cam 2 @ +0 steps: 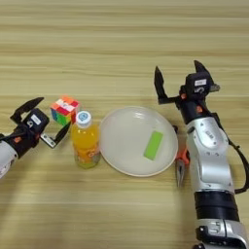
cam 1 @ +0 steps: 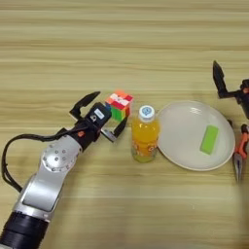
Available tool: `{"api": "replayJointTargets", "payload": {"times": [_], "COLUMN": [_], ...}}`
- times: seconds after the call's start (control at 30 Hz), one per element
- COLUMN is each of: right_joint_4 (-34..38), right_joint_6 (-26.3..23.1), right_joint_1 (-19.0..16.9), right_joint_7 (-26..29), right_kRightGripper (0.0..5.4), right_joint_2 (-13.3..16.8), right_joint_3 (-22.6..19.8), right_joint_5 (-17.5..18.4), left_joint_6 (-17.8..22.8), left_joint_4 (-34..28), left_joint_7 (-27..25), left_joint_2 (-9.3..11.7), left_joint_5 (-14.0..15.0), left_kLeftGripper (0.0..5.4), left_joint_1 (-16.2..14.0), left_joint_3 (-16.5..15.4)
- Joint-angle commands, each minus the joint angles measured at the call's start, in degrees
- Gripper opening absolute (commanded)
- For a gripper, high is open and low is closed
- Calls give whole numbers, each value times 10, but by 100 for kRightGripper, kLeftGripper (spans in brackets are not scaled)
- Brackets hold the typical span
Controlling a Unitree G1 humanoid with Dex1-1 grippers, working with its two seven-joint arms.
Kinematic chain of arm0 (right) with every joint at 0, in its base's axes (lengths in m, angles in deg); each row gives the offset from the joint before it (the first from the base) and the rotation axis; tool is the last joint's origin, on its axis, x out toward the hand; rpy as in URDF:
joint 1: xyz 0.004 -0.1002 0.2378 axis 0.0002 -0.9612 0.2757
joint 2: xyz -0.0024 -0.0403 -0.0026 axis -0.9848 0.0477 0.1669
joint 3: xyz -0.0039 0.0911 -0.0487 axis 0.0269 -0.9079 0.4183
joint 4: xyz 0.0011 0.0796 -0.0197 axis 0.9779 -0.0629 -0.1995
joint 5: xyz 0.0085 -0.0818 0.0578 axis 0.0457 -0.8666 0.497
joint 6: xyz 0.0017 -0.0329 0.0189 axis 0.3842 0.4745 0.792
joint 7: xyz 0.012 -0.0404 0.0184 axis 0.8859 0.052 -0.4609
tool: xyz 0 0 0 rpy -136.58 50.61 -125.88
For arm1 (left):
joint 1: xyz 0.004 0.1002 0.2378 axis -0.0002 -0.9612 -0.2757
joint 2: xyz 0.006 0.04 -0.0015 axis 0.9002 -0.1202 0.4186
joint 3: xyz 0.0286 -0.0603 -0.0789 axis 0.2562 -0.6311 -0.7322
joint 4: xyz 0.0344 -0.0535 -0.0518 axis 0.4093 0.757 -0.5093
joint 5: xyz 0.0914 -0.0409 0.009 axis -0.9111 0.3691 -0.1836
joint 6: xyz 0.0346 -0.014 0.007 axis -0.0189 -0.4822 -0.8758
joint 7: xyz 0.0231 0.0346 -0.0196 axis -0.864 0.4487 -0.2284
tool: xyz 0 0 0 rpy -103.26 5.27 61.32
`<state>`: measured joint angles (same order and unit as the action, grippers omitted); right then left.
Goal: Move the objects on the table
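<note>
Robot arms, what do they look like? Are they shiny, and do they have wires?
Both arms have smooth silver-grey shells with black cuffs lower down. The left gripper and the right gripper each have two pointed black fingers, a black block with a small white label, and little orange bits at the wrist. A thin black cable loops beside each arm.

Robot test bench (likely a lab): bare wooden table (cam 1: pixel 121 29), 2 arms, assorted props.

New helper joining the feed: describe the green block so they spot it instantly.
Find the round cream plate at the middle of the light-brown wooden table. The flat green rectangular block lies inside it, towards its right side. It is the only item on the plate.
</note>
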<state>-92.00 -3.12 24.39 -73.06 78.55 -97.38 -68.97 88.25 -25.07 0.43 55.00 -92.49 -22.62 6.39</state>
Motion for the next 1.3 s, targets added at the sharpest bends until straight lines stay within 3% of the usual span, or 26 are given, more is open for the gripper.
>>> {"api": "replayJointTargets", "payload": {"times": [0.03, 0.37, 0.6, 1.0, 1.3], "right_joint_4": [-2, 7, 25, 36, 44], "right_joint_6": [1, 3, 5, 2, 1], "right_joint_1": [5, 0, -11, -16, -18], "right_joint_7": [7, 16, 36, 39, 37], "right_kRightGripper": [540, 540, 540, 540, 540], "right_joint_2": [4, 5, 6, 4, 0], "right_joint_3": [-4, -2, 7, 13, 17], "right_joint_5": [7, 9, 10, 7, 8], "left_joint_6": [25, 36, 16, 65, 89], "left_joint_4": [-21, -20, 21, 123, 142], "left_joint_7": [-14, -17, 2, -58, -75], "left_joint_2": [-20, -40, -54, -71, -66], "left_joint_5": [65, 153, 173, 213, 200], "left_kLeftGripper": [537, 537, 537, 537, 537], "left_joint_1": [14, 60, 103, 126, 121], "left_joint_3": [-34, -91, -126, -106, -87]}}
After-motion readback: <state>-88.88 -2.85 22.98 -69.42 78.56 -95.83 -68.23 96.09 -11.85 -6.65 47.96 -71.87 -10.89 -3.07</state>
